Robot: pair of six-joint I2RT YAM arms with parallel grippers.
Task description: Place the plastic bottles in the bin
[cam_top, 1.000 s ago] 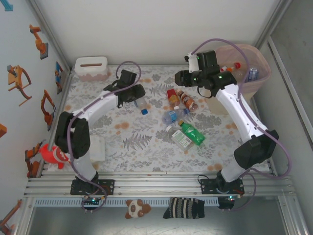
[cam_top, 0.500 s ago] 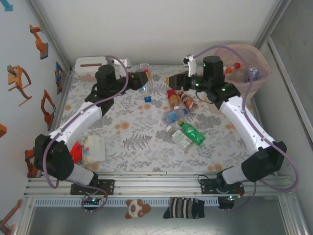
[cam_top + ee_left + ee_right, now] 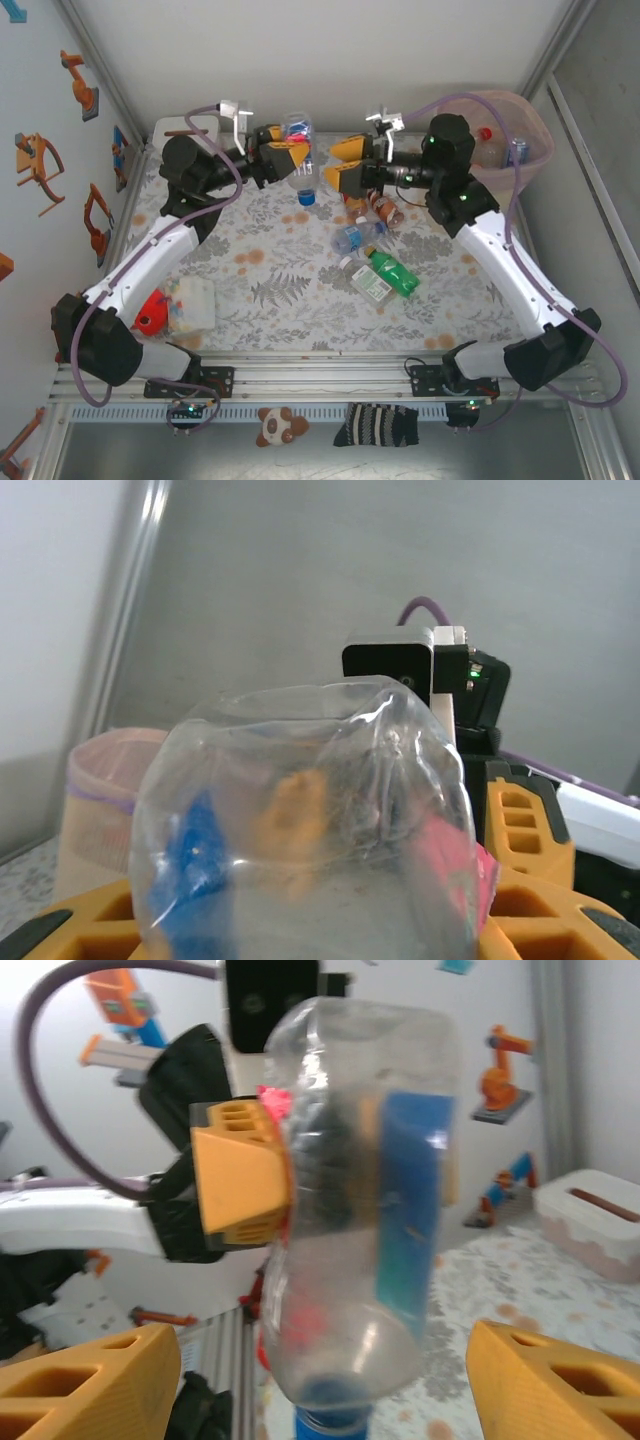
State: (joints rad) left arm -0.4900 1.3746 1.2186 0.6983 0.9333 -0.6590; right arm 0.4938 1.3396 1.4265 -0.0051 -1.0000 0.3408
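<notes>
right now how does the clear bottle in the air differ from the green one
The clear bottle hangs cap down in the left hand; the green bottle lies flat on the table. The clear bottle is see-through with a blue cap; the green bottle is green. Both are small plastic bottles.

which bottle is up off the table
The clear blue-capped bottle, cap down in the left hand; the other bottles lie on the table or in the bin.
</notes>
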